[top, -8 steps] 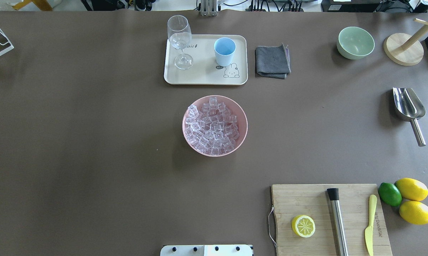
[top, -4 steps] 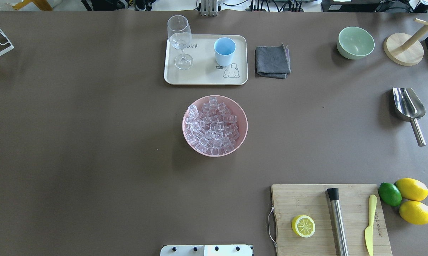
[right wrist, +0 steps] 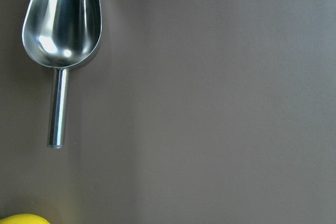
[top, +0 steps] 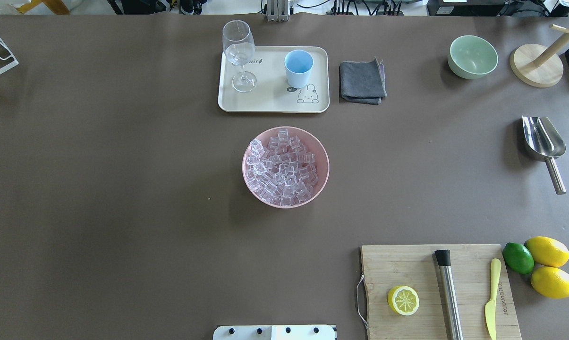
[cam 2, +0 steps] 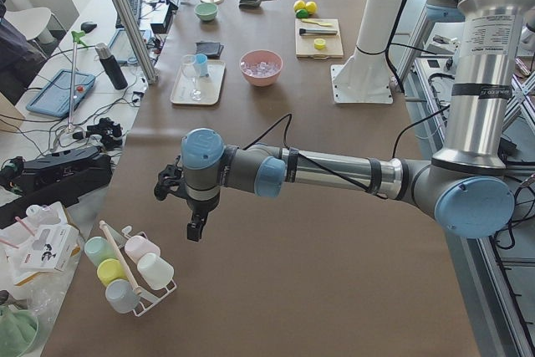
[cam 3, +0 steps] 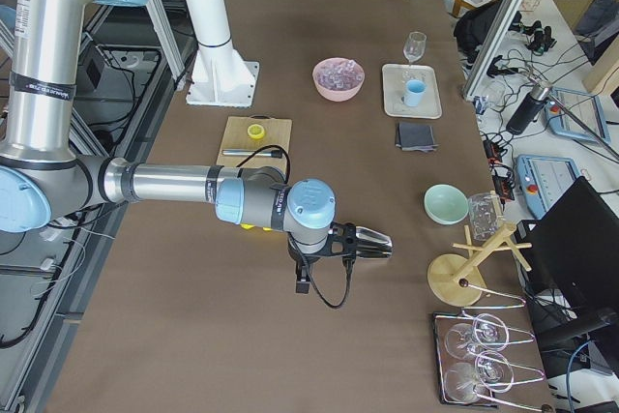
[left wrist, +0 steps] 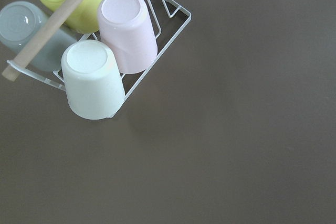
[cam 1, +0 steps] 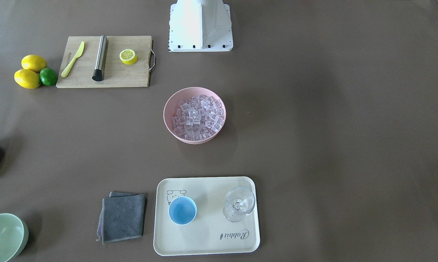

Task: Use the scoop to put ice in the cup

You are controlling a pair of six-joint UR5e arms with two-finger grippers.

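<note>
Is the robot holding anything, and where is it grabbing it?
Nothing seems held: the scoop lies alone on the table, the cup stands on the tray, the ice sits in the pink bowl.

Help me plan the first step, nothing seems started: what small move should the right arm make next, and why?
Probably shift the right gripper over the scoop, above its handle, ready to grasp. The scoop lies free on the table, off-centre at the right wrist view's upper left; the ice sits in the pink bowl and the cup is empty.
</note>
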